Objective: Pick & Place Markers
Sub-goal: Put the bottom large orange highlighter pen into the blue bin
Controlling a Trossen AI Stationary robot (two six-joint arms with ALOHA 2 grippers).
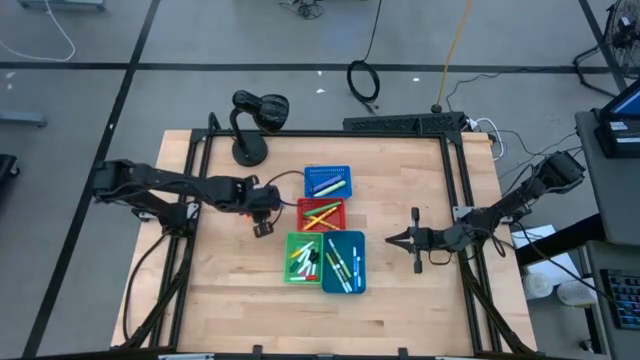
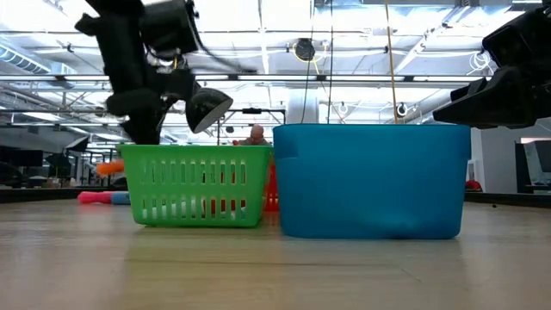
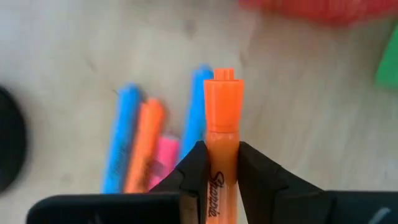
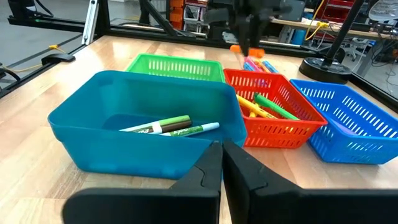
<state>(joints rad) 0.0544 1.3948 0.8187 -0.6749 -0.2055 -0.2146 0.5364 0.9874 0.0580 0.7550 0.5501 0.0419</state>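
Note:
My left gripper (image 1: 263, 222) hangs over the table left of the red basket (image 1: 322, 214), shut on an orange marker (image 3: 222, 106). Below it several loose markers (image 3: 144, 146), blue, orange and pink, lie flat on the wood. More markers lie in the red basket, the green basket (image 1: 304, 257), the teal bin (image 1: 344, 261) and the blue basket (image 1: 327, 181). My right gripper (image 1: 392, 240) waits shut and empty, to the right of the teal bin, pointing at it. My left gripper pinches the orange marker's barrel (image 3: 222, 142), just behind the cap, between its two fingers (image 3: 194, 163). The fingers come steeply from above. The capped end (image 3: 224, 84) sticks out past them, and the marker is lifted clear of the table and the loose markers.
A black desk lamp (image 1: 252, 125) stands at the far left of the table. The four containers sit close together in the table's middle. Bare wood lies along the near edge and around the right gripper (image 4: 222, 149).

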